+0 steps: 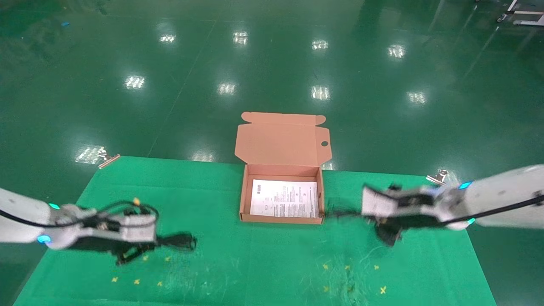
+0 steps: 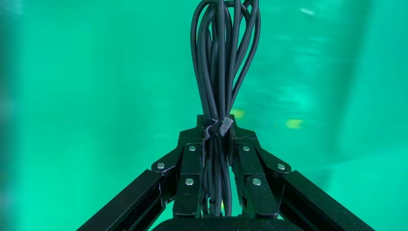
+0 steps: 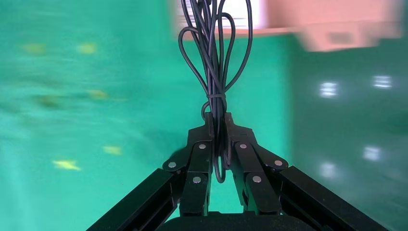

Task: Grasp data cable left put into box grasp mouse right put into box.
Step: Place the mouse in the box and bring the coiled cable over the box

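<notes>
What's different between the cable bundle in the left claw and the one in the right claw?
The data cable in the left gripper is thicker; the cord in the right gripper is thinner. A grey strap binds the data cable; a thin black wrap cinches the cord. The cord's tip is near the box; the data cable's is far from it. Both are black bundles, clamped.

Bench (image 1: 255, 263): bright green cover, small yellow marks lower left and lower right. Box (image 1: 280, 144): salmon-brown card; lining sheet (image 1: 284, 198) white with dark print. Data cable (image 2: 222, 62): black, grey tie. Both end effectors black. Floor (image 1: 272, 63): dark glossy green, white light reflections
</notes>
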Motion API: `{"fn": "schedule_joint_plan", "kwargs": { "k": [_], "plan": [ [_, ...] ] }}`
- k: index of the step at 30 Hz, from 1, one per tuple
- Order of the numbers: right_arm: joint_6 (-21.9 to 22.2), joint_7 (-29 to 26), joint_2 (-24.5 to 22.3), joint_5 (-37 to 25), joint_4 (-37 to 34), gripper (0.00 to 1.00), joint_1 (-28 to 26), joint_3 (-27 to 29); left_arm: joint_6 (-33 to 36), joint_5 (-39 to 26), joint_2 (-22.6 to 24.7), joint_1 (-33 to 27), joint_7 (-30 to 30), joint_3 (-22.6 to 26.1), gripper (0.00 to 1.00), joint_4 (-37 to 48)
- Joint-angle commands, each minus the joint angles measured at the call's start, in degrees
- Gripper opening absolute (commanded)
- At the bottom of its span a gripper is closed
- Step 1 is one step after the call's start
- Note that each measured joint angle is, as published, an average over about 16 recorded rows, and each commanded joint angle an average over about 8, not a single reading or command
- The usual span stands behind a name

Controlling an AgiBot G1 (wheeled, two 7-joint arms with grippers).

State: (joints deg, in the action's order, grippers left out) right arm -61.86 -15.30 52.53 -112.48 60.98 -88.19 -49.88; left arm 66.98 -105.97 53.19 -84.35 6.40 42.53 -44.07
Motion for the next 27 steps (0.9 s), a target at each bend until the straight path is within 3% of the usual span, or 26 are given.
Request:
{"fn": "schedule_joint_plan", "kwargs": {
  "k": [1, 6, 12, 27],
  "plan": [
    [0.5, -2.7, -2.8, -0.4, 4.2, 0.00, -1.0, 1.3, -0.2, 0.9, -2.0, -0.5, 0.3, -0.9, 0.00, -3.5],
    [3.8, -5.9, -2.6, -2.2, 7.7, 0.00, -4.8, 3.7, -3.1, 1.6, -3.0, -2.2, -0.7, -3.0, 0.00, -9.7],
    [8.7, -5.5, 3.1, -2.8, 5.7, 0.00, -8.9, 5.0, -7.8, 0.3, -1.1, -4.6, -3.0, -4.4, 0.00, -12.9],
    [17.1, 9.0, 20.9, 3.8, -17.0, 0.00, -17.6, 6.1, -17.1, -3.8, 6.6, -8.5, -3.6, -4.7, 0.00, -11.0]
  ]
}}
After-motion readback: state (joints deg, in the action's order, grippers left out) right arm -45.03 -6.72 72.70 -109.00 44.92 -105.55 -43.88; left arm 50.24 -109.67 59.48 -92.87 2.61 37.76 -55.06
